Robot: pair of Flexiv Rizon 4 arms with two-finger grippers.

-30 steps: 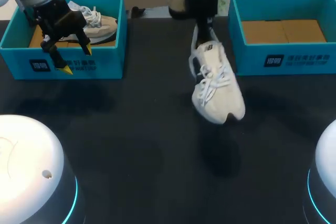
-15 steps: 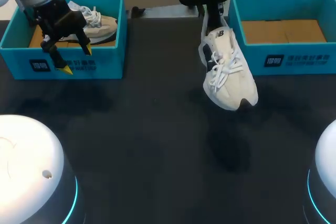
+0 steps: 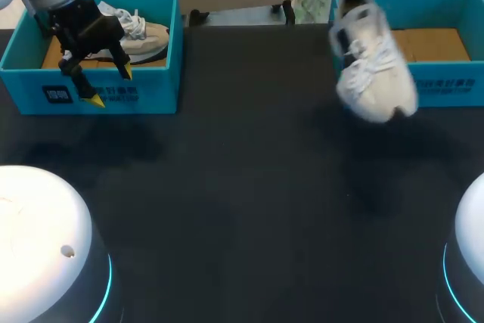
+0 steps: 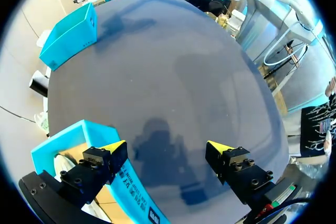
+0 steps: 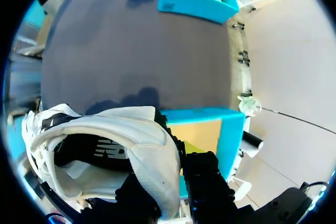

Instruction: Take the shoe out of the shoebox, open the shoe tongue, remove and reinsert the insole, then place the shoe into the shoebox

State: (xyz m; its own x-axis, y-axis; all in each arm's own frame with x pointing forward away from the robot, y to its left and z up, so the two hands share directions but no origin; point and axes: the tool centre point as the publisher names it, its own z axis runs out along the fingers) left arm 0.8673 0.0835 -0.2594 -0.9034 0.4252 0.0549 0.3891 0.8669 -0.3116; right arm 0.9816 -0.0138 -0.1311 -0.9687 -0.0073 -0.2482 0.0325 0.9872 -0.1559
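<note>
**Shoe held aloft at the right shoebox**

Head view: the white shoe (image 3: 376,73) hangs toe-down above the bench (image 3: 227,209), at the near left corner of the right shoebox (image 3: 454,87). The left fingers (image 3: 94,98) hover over the front of the left shoebox (image 3: 155,92), which holds a second shoe (image 3: 144,35).

Left wrist view: those fingers stand wide apart, with nothing between them.

Right wrist view: the right fingers (image 5: 202,169) are clamped on the shoe's heel collar, above the right shoebox.

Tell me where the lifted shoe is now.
Head view, right side: the lifted shoe hangs toe-down in the air at the near left corner of the right box, not yet inside it.
</note>
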